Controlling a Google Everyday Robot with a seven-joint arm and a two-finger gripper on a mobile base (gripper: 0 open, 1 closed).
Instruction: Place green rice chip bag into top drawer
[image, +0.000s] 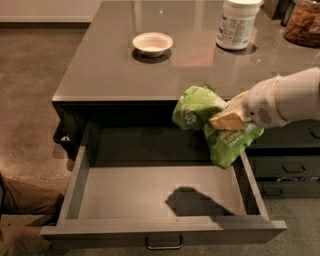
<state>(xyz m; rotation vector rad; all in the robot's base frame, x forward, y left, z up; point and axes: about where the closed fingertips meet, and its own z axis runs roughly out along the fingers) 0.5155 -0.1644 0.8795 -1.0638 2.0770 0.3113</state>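
Gripper: gripper (216, 121) on the white arm coming in from the right, just in front of the counter's (115, 75) front edge. It is clamped on the bag's mid fold and carries it.
Bag pos: green rice chip bag (197, 106) is in the air over the right-rear part of the open top drawer (100, 231). Its lower lobe hangs close to the drawer's right wall and is not touching the floor yet.
Risk 1: if let go here, the bag prob. lands on or against the right wall, since it sits far off-centre. It could hang half out.
Risk 2: crinkly film plus a small pinch, so it may slip early.
Risk 3: a puffy bag might stand above the rim and snag under the counter lip when shutting.
Risk 4: arm is low near the counter edge, so a bump is poss.
Bag print: white marks on green, not readable.
Tub label: white tub (238, 23) at the counter's rear has dark print, illegible, no brand made out.
Other: white bowl (152, 43) is well apart from the bag and carries no writing.
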